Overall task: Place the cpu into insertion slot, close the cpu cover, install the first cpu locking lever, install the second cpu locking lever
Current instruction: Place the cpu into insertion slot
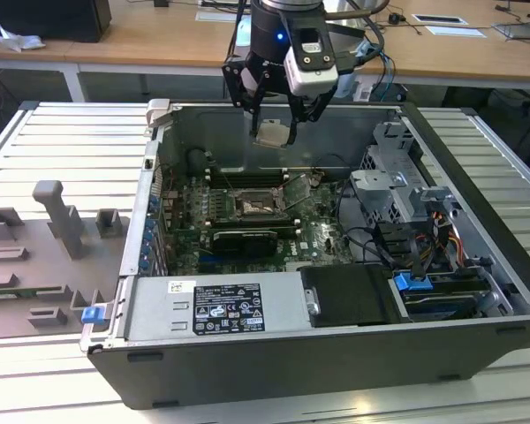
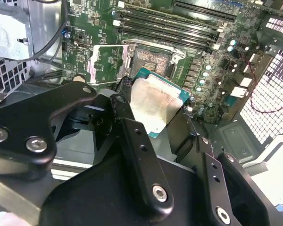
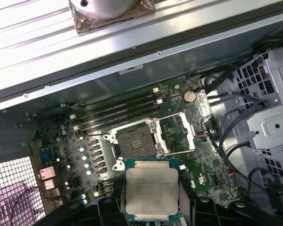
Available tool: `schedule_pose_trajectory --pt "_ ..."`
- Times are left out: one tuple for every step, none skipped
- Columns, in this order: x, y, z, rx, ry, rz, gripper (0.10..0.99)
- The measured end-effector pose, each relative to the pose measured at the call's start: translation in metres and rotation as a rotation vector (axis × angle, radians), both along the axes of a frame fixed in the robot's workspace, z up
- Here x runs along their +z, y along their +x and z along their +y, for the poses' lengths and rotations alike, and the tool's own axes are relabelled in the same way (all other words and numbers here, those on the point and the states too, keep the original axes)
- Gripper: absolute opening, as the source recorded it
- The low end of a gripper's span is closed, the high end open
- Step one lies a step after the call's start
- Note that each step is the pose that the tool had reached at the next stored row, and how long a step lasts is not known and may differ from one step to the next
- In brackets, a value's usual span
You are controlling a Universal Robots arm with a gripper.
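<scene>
My gripper (image 1: 272, 124) hangs above the open computer case, shut on the cpu (image 1: 271, 134), a small pale silvery square chip. In both wrist views the cpu (image 2: 153, 101) (image 3: 152, 190) sits level between the black fingers (image 2: 124, 110), well above the board. The insertion slot (image 1: 252, 208) (image 2: 151, 61) (image 3: 134, 143) is a dark square socket on the green board, bare and uncovered, below and slightly ahead of the chip. The cpu cover (image 2: 106, 63) (image 3: 179, 134) is flipped open, lying beside the slot.
Black memory slots (image 3: 115, 113) run along the socket's far side. A black card (image 1: 245, 238) lies in front of the socket. Cables and a metal drive cage (image 1: 397, 190) fill the case at the exterior view's right. A grey fixture tray (image 1: 53, 256) lies outside, at the left.
</scene>
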State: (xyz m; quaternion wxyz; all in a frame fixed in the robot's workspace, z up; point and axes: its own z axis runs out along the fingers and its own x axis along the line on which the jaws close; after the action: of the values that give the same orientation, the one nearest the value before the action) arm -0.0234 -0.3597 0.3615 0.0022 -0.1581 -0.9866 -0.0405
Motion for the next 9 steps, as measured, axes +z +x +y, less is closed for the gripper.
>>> schedule_pose_trajectory --pt "0.0 0.0 0.0 -0.007 -0.001 0.0 0.541" --pt "0.0 0.0 0.0 -0.011 -0.001 0.0001 0.541" --pt "-0.0001 0.0 0.0 -0.016 -0.001 0.0 0.541" --pt "-0.0002 0.0 0.0 -0.027 -0.002 0.0 0.541" --pt "-0.0002 0.0 0.0 -0.03 -0.002 0.0 0.541" --pt "-0.0002 0.0 0.0 -0.035 -0.003 0.0 0.541" --pt "-0.0003 0.0 0.0 -0.044 -0.003 0.0001 0.541" --pt "-0.0003 0.0 0.0 -0.048 -0.003 0.0001 0.541" --pt "-0.0004 0.0 0.0 -0.051 -0.004 0.0001 0.541"
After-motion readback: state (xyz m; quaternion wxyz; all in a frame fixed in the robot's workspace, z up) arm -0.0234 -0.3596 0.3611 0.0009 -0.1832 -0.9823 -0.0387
